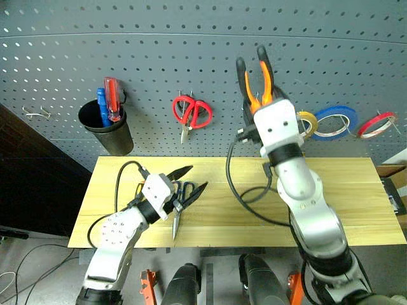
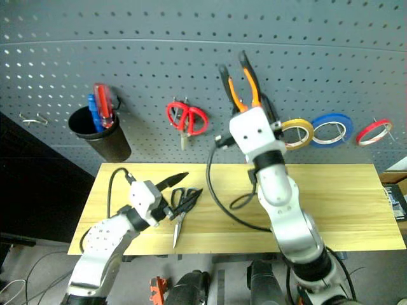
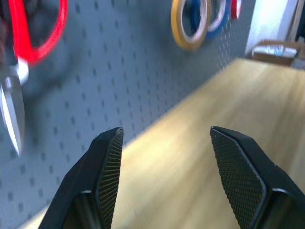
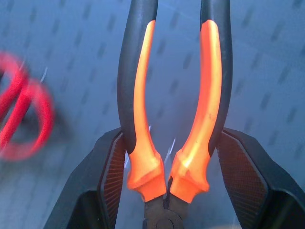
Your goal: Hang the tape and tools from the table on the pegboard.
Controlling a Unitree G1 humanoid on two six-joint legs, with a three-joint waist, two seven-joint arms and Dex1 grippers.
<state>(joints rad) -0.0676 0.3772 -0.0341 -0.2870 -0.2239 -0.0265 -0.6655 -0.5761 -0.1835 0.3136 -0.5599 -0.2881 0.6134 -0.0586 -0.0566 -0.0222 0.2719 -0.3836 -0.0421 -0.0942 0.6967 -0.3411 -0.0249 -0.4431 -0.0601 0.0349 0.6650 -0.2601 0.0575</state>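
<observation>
Two grippers show: right gripper point(image 4: 167, 191), upper centre, pinches orange-handled pliers point(image 1: 257, 79) against the pegboard point(image 1: 191, 51) — left gripper point(image 1: 189, 181), lower left, spread above scissors point(image 1: 180, 202) on the counter point(image 1: 356, 203).

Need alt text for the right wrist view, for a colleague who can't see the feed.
The right gripper grips long-nose pliers by the base of their orange-and-black handles, which rise between the two black fingers toward the dark grey pegboard. Red-handled scissors hang blurred on the board to one side.
</observation>
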